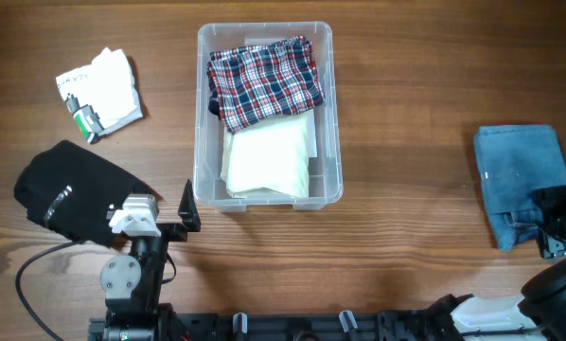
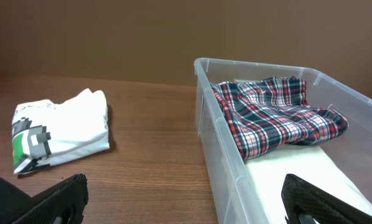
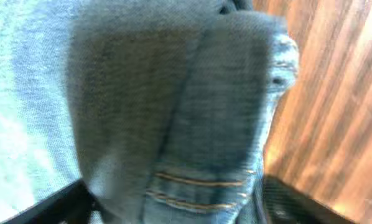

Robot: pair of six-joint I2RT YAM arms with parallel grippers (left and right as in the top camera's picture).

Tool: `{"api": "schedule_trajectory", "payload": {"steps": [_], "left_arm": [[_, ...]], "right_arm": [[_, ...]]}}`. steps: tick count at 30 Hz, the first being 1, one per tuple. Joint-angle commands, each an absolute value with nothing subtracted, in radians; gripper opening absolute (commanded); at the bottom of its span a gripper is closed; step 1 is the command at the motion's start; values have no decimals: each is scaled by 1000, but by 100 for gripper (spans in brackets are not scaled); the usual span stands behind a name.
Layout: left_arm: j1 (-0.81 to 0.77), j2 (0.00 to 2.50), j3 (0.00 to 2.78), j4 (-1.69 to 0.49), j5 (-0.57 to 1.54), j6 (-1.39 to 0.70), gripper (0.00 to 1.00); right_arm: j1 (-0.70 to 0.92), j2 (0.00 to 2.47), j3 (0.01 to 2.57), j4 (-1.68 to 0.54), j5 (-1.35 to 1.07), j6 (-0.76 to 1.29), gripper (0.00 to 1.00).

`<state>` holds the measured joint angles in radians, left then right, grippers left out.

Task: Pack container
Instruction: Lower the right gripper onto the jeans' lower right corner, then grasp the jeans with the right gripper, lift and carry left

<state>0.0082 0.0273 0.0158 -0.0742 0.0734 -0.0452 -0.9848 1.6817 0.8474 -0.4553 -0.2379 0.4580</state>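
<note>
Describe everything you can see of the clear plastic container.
The container is a clear, see-through plastic bin, rectangular with rounded corners and a rimmed edge, with no lid on it. It stands upright on the wooden table, long side running away from the robot. Inside, a red, white and navy plaid cloth fills the far half, overlapping a folded cream cloth in the near half. The open left pincer sits by its near-left corner; contact cannot be told.
</note>
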Motion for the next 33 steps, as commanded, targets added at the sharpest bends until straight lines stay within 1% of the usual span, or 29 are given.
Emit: {"api": "schedule_trajectory", "payload": {"steps": [1, 6, 8, 10, 11, 12, 14, 15, 17, 18, 21, 22, 27, 33], "left_arm": [[11, 27, 9, -75, 78, -30, 100], [11, 27, 9, -75, 78, -30, 100], [11, 27, 9, -75, 78, -30, 100], [11, 27, 9, -75, 78, -30, 100], [11, 27, 9, -75, 78, -30, 100], [11, 27, 9, -75, 78, -30, 100], [11, 27, 9, -75, 78, -30, 100], [11, 27, 9, -75, 78, -30, 100], [11, 27, 9, -75, 78, -30, 100], [11, 27, 9, -75, 78, -30, 100], [11, 27, 9, -75, 78, -30, 100], [11, 27, 9, -75, 78, -30, 100], [11, 27, 9, -75, 78, -30, 100], [11, 27, 9, -75, 78, -30, 100]], "right_arm": [[-974, 1784, 762, -434, -213, 478, 78], [-974, 1784, 762, -422, -260, 472, 77], [-974, 1784, 762, -419, -265, 471, 71], [-974, 1784, 762, -420, -265, 471, 62], [-974, 1784, 762, -420, -265, 471, 56], [-974, 1784, 762, -420, -265, 470, 45], [-974, 1784, 762, -419, -273, 471, 29], [-974, 1784, 762, -419, -280, 470, 22], [-974, 1784, 762, -419, -295, 470, 21], [-974, 1784, 762, -419, -302, 468, 15], [-974, 1784, 762, -419, -344, 430, 6], [-974, 1784, 763, -420, -354, 425, 4], [-974, 1755, 778, -443, -467, 418, 4], [-974, 1592, 779, -443, -610, 418, 4]]}}
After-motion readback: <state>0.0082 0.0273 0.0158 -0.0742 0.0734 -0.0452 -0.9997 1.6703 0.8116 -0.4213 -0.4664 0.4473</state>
